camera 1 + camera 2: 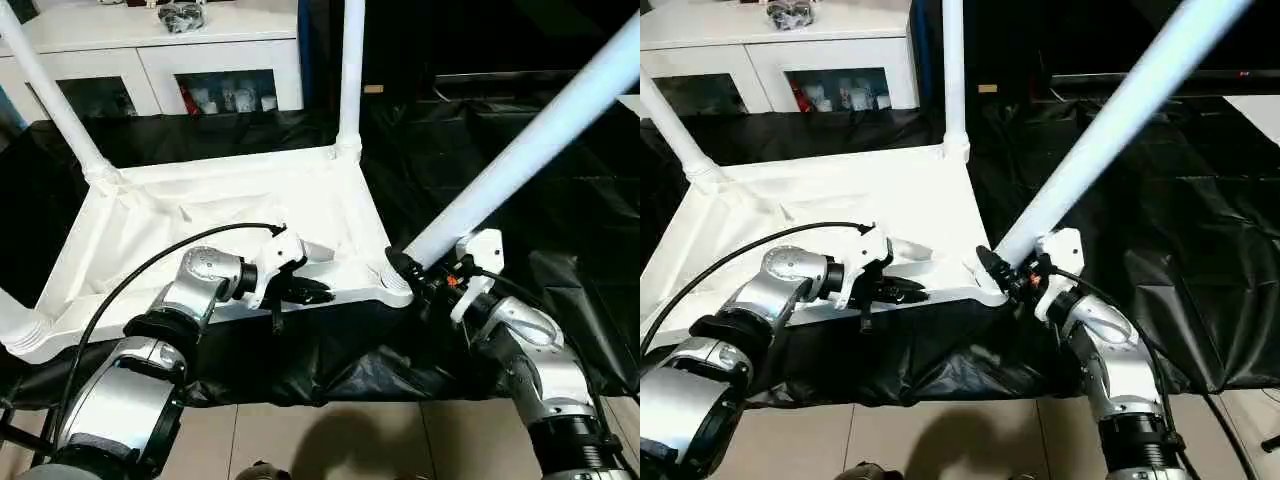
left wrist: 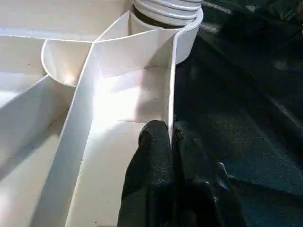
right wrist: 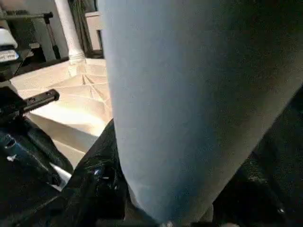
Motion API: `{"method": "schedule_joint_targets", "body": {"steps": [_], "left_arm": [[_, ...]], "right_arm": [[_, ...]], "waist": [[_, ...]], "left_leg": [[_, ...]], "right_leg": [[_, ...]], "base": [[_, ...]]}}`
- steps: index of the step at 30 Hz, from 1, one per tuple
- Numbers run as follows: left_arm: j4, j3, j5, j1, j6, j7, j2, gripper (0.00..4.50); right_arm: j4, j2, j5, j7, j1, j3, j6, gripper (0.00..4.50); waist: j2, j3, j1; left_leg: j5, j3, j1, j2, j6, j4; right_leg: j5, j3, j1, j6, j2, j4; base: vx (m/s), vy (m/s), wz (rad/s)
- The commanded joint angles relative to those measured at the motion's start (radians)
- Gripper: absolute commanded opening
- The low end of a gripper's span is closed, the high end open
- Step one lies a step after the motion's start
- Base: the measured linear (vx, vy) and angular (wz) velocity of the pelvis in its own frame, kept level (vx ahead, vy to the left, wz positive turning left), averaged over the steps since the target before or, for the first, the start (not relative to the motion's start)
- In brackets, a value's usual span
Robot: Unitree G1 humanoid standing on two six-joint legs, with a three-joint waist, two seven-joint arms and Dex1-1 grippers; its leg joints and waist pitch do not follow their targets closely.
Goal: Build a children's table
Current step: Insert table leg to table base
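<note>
While fourth leg [image 1: 530, 140] leans tilted at near right corner socket [image 1: 397, 285], not yet upright | tabletop [image 1: 220, 215] upside down on black sheet [image 1: 480, 160] | three legs seated | left gripper [image 1: 305, 290] pinching near rim | right gripper [image 1: 425, 270] clamped around fourth leg's base | left: seating it, by judgement.

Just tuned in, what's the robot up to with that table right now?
It is putting legs on the upturned white tabletop, which lies on black sheeting. The left end effector is pinched on the tabletop's near rim, steadying it. The right end effector grips the tilted leg near its lower end, right at the near right corner socket; the leg still leans, so it does not look seated. Other legs already stand in the far left corner, the far right corner and the near left corner.
</note>
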Motion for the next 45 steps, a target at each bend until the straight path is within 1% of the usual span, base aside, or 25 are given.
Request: {"method": "schedule_joint_targets", "body": {"steps": [1, 3, 4, 6, 7, 9, 11, 13, 15, 17, 18, 19, 20, 21, 22, 23, 25, 27, 30, 35, 40, 41, 43, 44, 45], "left_arm": [[0.008, 0.007, 0.005, -0.022, -0.008, 0.049, 0.013, 0.00], [0.012, -0.001, 0.013, -0.027, -0.012, 0.041, 0.016, 0.00], [0.015, -0.005, 0.016, -0.029, -0.016, 0.034, 0.018, 0.00], [0.018, -0.011, 0.023, -0.033, -0.023, 0.024, 0.022, 0.00], [0.018, -0.011, 0.023, -0.033, -0.023, 0.024, 0.022, 0.00], [0.021, -0.014, 0.026, -0.040, -0.027, 0.002, 0.030, 0.00], [0.025, -0.014, 0.026, -0.048, -0.030, -0.015, 0.036, 0.00], [0.033, -0.015, 0.022, -0.060, -0.041, -0.042, 0.043, 0.00], [0.038, -0.016, 0.020, -0.065, -0.049, -0.058, 0.045, 0.00], [0.044, -0.023, 0.024, -0.074, -0.061, -0.084, 0.051, 0.00], [0.047, -0.026, 0.024, -0.079, -0.064, -0.095, 0.053, 0.00], [0.050, -0.026, 0.023, -0.083, -0.066, -0.102, 0.055, 0.00], [0.052, -0.027, 0.024, -0.087, -0.067, -0.111, 0.056, 0.00], [0.054, -0.028, 0.025, -0.089, -0.068, -0.116, 0.057, 0.00], [0.057, -0.030, 0.028, -0.093, -0.069, -0.123, 0.058, 0.00], [0.064, -0.032, 0.032, -0.100, -0.075, -0.128, 0.059, 0.00], [0.069, -0.032, 0.033, -0.103, -0.079, -0.129, 0.058, 0.00], [0.081, -0.038, 0.038, -0.112, -0.086, -0.132, 0.059, 0.00], [0.090, -0.038, 0.042, -0.118, -0.093, -0.133, 0.057, 0.00], [0.109, -0.032, 0.046, -0.127, -0.107, -0.134, 0.054, 0.00], [0.120, -0.029, 0.045, -0.134, -0.115, -0.147, 0.053, 0.00], [0.124, -0.028, 0.044, -0.135, -0.116, -0.154, 0.053, 0.00], [0.125, -0.023, 0.040, -0.136, -0.108, -0.152, 0.052, 0.00], [0.126, -0.018, 0.037, -0.137, -0.099, -0.142, 0.050, 0.00], [0.127, -0.016, 0.036, -0.138, -0.095, -0.135, 0.049, 0.00]], "right_arm": [[0.012, -0.021, -0.037, 0.033, 0.011, 0.046, 0.040, 1.91], [0.016, -0.043, -0.047, 0.075, -0.005, 0.080, 0.074, 1.91], [0.021, -0.051, -0.052, 0.096, -0.013, 0.096, 0.088, 1.91], [0.033, -0.057, -0.062, 0.117, -0.023, 0.115, 0.099, 1.91], [0.033, -0.057, -0.062, 0.117, -0.023, 0.115, 0.099, 1.91], [0.051, -0.063, -0.066, 0.154, -0.040, 0.144, 0.120, 1.91], [0.062, -0.066, -0.059, 0.186, -0.049, 0.162, 0.139, 1.91], [0.084, -0.075, -0.058, 0.229, -0.061, 0.189, 0.149, 1.91], [0.091, -0.080, -0.056, 0.254, -0.067, 0.199, 0.158, 1.91], [0.113, -0.088, -0.065, 0.295, -0.080, 0.218, 0.154, 1.91], [0.124, -0.091, -0.071, 0.311, -0.087, 0.225, 0.148, 1.91], [0.133, -0.094, -0.077, 0.324, -0.093, 0.231, 0.143, 1.91], [0.139, -0.098, -0.084, 0.341, -0.100, 0.241, 0.139, 1.91], [0.144, -0.101, -0.089, 0.353, -0.104, 0.248, 0.137, 1.91], [0.149, -0.105, -0.096, 0.362, -0.109, 0.256, 0.131, 1.91], [0.154, -0.111, -0.100, 0.384, -0.116, 0.267, 0.129, 1.91], [0.157, -0.114, -0.100, 0.396, -0.120, 0.273, 0.128, 1.91], [0.156, -0.120, -0.110, 0.424, -0.123, 0.290, 0.121, 1.91], [0.166, -0.120, -0.119, 0.428, -0.128, 0.293, 0.107, 1.91], [0.175, -0.122, -0.115, 0.458, -0.131, 0.298, 0.099, 1.91], [0.177, -0.129, -0.111, 0.484, -0.134, 0.299, 0.086, 1.91], [0.180, -0.127, -0.110, 0.488, -0.134, 0.298, 0.080, 1.91], [0.191, -0.120, -0.112, 0.476, -0.137, 0.293, 0.073, 1.91], [0.206, -0.110, -0.115, 0.456, -0.142, 0.286, 0.066, 1.91], [0.213, -0.105, -0.117, 0.444, -0.144, 0.282, 0.062, 1.91]], "waist": [[-0.008, -0.073, -0.007], [-0.007, -0.074, -0.007], [-0.010, -0.074, -0.007], [-0.013, -0.074, -0.005], [-0.011, -0.073, -0.005], [-0.014, -0.074, -0.006], [-0.021, -0.073, -0.007], [-0.017, -0.073, -0.006], [-0.019, -0.072, -0.005], [-0.022, -0.073, -0.005], [-0.018, -0.074, -0.006], [-0.021, -0.072, -0.008], [-0.019, -0.071, -0.007], [-0.021, -0.071, -0.007], [-0.018, -0.071, -0.008], [-0.021, -0.071, -0.008], [-0.021, -0.073, -0.006], [-0.017, -0.074, -0.005], [-0.017, -0.075, -0.005], [-0.018, -0.073, -0.007], [-0.016, -0.074, -0.007], [-0.033, -0.074, -0.004], [-0.026, -0.073, -0.002], [-0.030, -0.073, -0.002], [-0.029, -0.072, -0.003]], "left_leg": [[-0.281, -0.025, 0.022, 0.039, 0.051, -0.075], [-0.285, -0.025, 0.024, 0.041, 0.053, -0.075], [-0.283, -0.024, 0.023, 0.040, 0.054, -0.074], [-0.276, -0.023, 0.022, 0.039, 0.058, -0.072], [-0.276, -0.023, 0.022, 0.040, 0.059, -0.072], [-0.271, -0.024, 0.020, 0.040, 0.060, -0.072], [-0.270, -0.024, 0.021, 0.041, 0.061, -0.073], [-0.271, -0.023, 0.021, 0.040, 0.062, -0.072], [-0.275, -0.024, 0.021, 0.042, 0.059, -0.074], [-0.304, -0.025, 0.024, 0.044, 0.049, -0.077], [-0.310, -0.025, 0.025, 0.044, 0.045, -0.078], [-0.327, -0.024, 0.027, 0.043, 0.041, -0.078], [-0.336, -0.025, 0.029, 0.044, 0.034, -0.079], [-0.338, -0.025, 0.028, 0.044, 0.032, -0.079], [-0.343, -0.025, 0.029, 0.045, 0.029, -0.080], [-0.343, -0.026, 0.029, 0.044, 0.028, -0.080], [-0.331, -0.025, 0.028, 0.045, 0.031, -0.079], [-0.329, -0.025, 0.029, 0.045, 0.033, -0.078], [-0.328, -0.024, 0.028, 0.045, 0.035, -0.078], [-0.344, -0.025, 0.029, 0.045, 0.033, -0.080], [-0.347, -0.026, 0.029, 0.047, 0.033, -0.082], [-0.335, -0.025, 0.028, 0.046, 0.039, -0.080], [-0.320, -0.024, 0.026, 0.047, 0.044, -0.080], [-0.320, -0.025, 0.026, 0.047, 0.044, -0.080], [-0.323, -0.024, 0.026, 0.047, 0.043, -0.080]], "right_leg": [[-0.336, 0.043, 0.047, -0.193, -0.062, -0.085], [-0.326, 0.043, 0.047, -0.199, -0.060, -0.082], [-0.320, 0.043, 0.047, -0.201, -0.060, -0.082], [-0.330, 0.043, 0.048, -0.198, -0.063, -0.084], [-0.341, 0.043, 0.047, -0.196, -0.064, -0.084], [-0.343, 0.043, 0.049, -0.195, -0.063, -0.083], [-0.349, 0.042, 0.047, -0.194, -0.062, -0.083], [-0.361, 0.042, 0.045, -0.193, -0.063, -0.084], [-0.354, 0.043, 0.045, -0.194, -0.063, -0.084], [-0.363, 0.043, 0.045, -0.198, -0.063, -0.084], [-0.362, 0.043, 0.045, -0.198, -0.063, -0.083], [-0.372, 0.043, 0.044, -0.198, -0.063, -0.086], [-0.380, 0.044, 0.043, -0.198, -0.064, -0.087], [-0.381, 0.044, 0.044, -0.198, -0.064, -0.087], [-0.378, 0.044, 0.043, -0.201, -0.065, -0.087], [-0.374, 0.045, 0.045, -0.204, -0.065, -0.086], [-0.355, 0.045, 0.046, -0.212, -0.065, -0.084], [-0.340, 0.045, 0.045, -0.217, -0.063, -0.082], [-0.320, 0.045, 0.046, -0.224, -0.065, -0.081], [-0.372, 0.044, 0.045, -0.209, -0.064, -0.087], [-0.347, 0.045, 0.045, -0.217, -0.063, -0.085], [-0.350, 0.045, 0.046, -0.217, -0.065, -0.083], [-0.357, 0.045, 0.044, -0.214, -0.067, -0.084], [-0.366, 0.045, 0.044, -0.214, -0.068, -0.084], [-0.375, 0.045, 0.044, -0.213, -0.068, -0.085]], "base": [[0.000, 0.000, 0.00], [0.000, 0.000, 0.00], [0.000, 0.000, 0.00], [0.000, 0.000, 0.00], [0.000, 0.000, 0.00], [0.000, 0.000, 0.00], [0.000, 0.000, 0.00], [0.000, 0.000, 0.00], [0.000, 0.000, 0.00], [0.000, 0.000, 0.00], [0.000, 0.000, 0.00], [0.000, 0.000, 0.00], [0.000, 0.000, 0.00], [0.000, 0.000, 0.00], [0.000, 0.000, 0.00], [0.000, 0.000, 0.00], [0.000, 0.000, 0.00], [0.000, 0.000, 0.00], [0.000, 0.000, 0.00], [0.000, 0.000, 0.00], [0.000, 0.000, 0.00], [0.000, 0.000, 0.00], [0.000, 0.000, 0.00], [0.000, 0.000, 0.00], [0.000, 0.000, 0.00]]}}
